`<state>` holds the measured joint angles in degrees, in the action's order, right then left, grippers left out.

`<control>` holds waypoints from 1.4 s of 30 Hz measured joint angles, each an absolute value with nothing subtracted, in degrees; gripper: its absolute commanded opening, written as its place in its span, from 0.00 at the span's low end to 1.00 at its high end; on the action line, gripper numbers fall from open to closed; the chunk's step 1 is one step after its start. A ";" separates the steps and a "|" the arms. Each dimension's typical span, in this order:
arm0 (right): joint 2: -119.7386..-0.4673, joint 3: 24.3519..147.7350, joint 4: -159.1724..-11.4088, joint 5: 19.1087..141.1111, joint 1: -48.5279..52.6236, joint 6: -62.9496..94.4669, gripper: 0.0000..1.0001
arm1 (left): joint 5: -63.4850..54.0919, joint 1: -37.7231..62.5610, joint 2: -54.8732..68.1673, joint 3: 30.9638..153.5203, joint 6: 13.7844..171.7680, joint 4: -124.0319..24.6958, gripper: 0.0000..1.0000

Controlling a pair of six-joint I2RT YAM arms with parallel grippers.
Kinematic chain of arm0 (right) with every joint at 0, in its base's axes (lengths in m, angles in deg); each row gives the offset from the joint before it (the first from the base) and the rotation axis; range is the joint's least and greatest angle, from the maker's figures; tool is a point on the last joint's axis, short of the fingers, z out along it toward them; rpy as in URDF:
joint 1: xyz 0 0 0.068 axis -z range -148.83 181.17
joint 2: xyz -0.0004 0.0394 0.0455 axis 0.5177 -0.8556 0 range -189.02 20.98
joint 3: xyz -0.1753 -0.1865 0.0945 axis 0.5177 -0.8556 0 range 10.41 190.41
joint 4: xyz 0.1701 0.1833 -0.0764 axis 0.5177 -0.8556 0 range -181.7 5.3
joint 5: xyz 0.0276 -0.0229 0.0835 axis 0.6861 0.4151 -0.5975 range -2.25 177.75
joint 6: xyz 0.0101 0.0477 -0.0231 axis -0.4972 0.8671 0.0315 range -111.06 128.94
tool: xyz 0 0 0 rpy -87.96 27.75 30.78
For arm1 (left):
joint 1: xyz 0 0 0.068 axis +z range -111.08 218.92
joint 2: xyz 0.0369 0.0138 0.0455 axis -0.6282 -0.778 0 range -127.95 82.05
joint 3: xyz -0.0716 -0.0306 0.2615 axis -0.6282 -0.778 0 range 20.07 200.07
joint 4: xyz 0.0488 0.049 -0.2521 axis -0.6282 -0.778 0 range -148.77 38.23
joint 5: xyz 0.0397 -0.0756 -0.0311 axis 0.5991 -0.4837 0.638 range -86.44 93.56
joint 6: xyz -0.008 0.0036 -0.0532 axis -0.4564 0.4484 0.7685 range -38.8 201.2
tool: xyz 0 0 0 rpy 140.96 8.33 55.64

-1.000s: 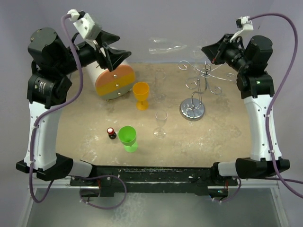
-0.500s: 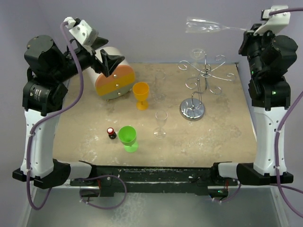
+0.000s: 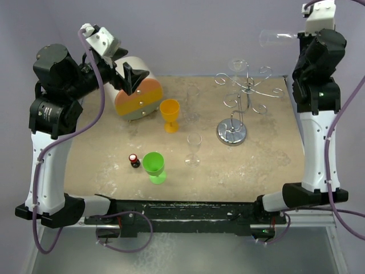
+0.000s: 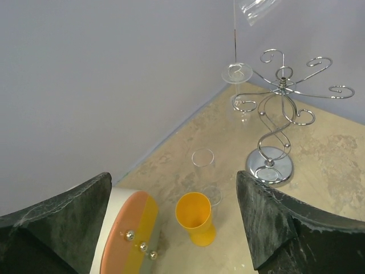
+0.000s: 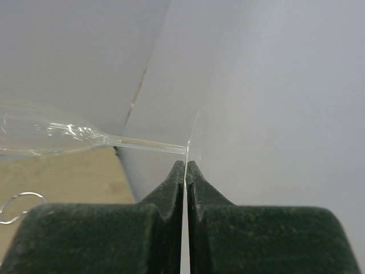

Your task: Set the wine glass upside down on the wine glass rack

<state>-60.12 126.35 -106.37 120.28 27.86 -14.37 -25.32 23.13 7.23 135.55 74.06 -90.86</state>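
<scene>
My right gripper (image 3: 301, 37) (image 5: 185, 166) is shut on the foot of a clear wine glass (image 3: 275, 39) (image 5: 43, 137). The glass lies sideways high above the table's back right corner, its bowl pointing left. Its rim also shows at the top of the left wrist view (image 4: 256, 8). The wine glass rack (image 3: 240, 97) (image 4: 279, 114) stands below and to the left on its round chrome base (image 3: 232, 133). Another clear glass (image 3: 238, 65) (image 4: 237, 72) hangs upside down from a rack arm. My left gripper (image 3: 128, 66) (image 4: 173, 178) is open and empty above the round box.
A round white box (image 3: 137, 94) (image 4: 134, 231) with an orange, yellow and grey face lies at the back left. An orange cup (image 3: 169, 115) (image 4: 197, 218), a green cup (image 3: 154, 167) and a small red-capped bottle (image 3: 134, 160) stand mid-table. Two clear glasses (image 3: 194, 146) (image 3: 193, 103) stand upright nearby.
The right arm has risen and swung right, carrying the glass from beside the rack to high above the back right corner. The left jaws have spread wider.
</scene>
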 measured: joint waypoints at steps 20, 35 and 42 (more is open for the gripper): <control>-65.78 113.85 -93.06 130.21 22.27 -49.25 0.00 | -25.36 23.54 8.65 134.05 73.10 -90.88 0.96; -65.74 110.22 -90.21 123.24 19.06 -66.56 0.00 | -25.41 23.54 8.71 133.67 73.03 -90.88 0.97; -65.76 110.22 -93.16 117.84 18.60 -69.69 0.00 | -25.60 23.65 8.82 133.61 73.03 -90.88 0.97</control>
<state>-65.76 110.22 -93.16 117.84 18.60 -69.69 -25.60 23.65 8.82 133.61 73.03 -90.88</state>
